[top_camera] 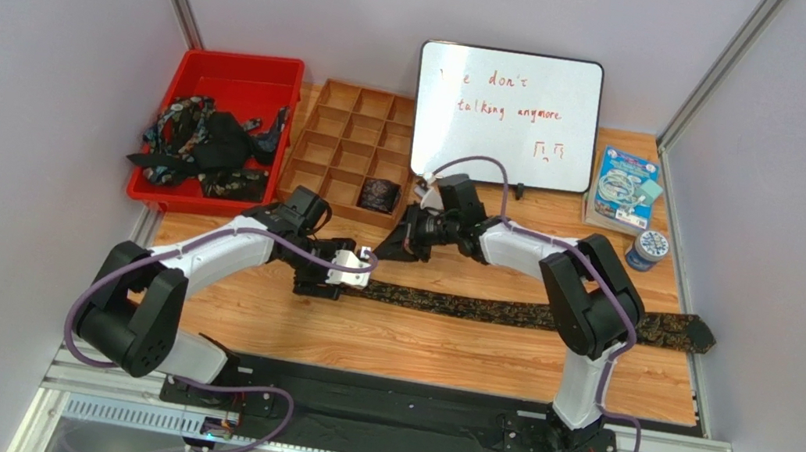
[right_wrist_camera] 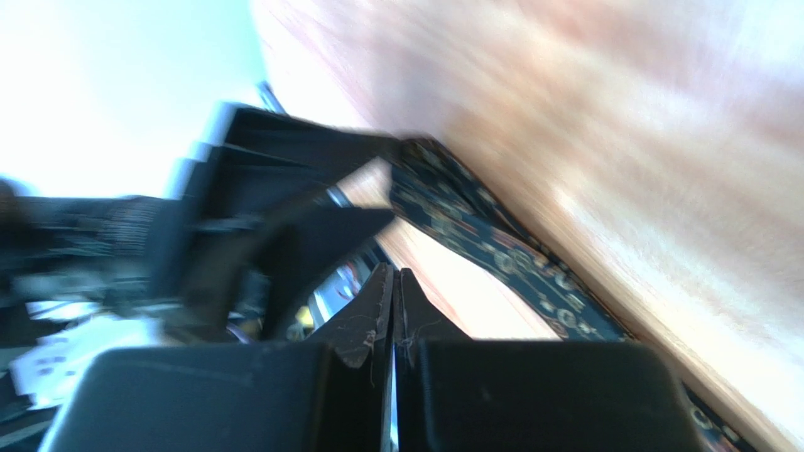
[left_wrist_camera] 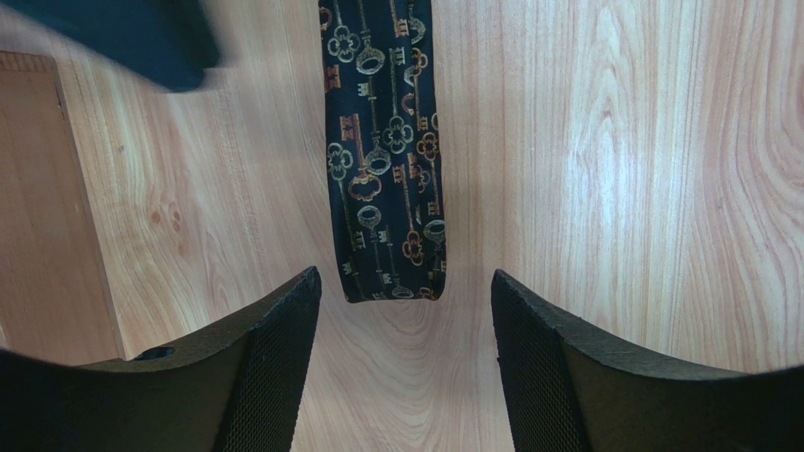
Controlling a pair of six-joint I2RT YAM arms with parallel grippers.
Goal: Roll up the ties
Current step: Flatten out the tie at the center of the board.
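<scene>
One tie [top_camera: 526,312], black with a gold key pattern, lies flat and unrolled across the table from left to right. Its narrow end [left_wrist_camera: 387,188] lies just ahead of my open, empty left gripper [left_wrist_camera: 404,306], which hovers over that end [top_camera: 323,281]. My right gripper [top_camera: 383,252] is shut on nothing, just behind the tie near its left end. In the blurred right wrist view its fingertips [right_wrist_camera: 396,282] are pressed together above the tie [right_wrist_camera: 491,247]. A rolled tie [top_camera: 380,195] sits as a dark coil in a compartment of the wooden organizer [top_camera: 348,147].
A red bin [top_camera: 230,72] at the back left holds several loose ties. A whiteboard [top_camera: 506,116] stands at the back centre. A boxed item [top_camera: 626,190] and a small round container [top_camera: 646,250] are at the back right. The tie's wide end hangs past the table's right edge.
</scene>
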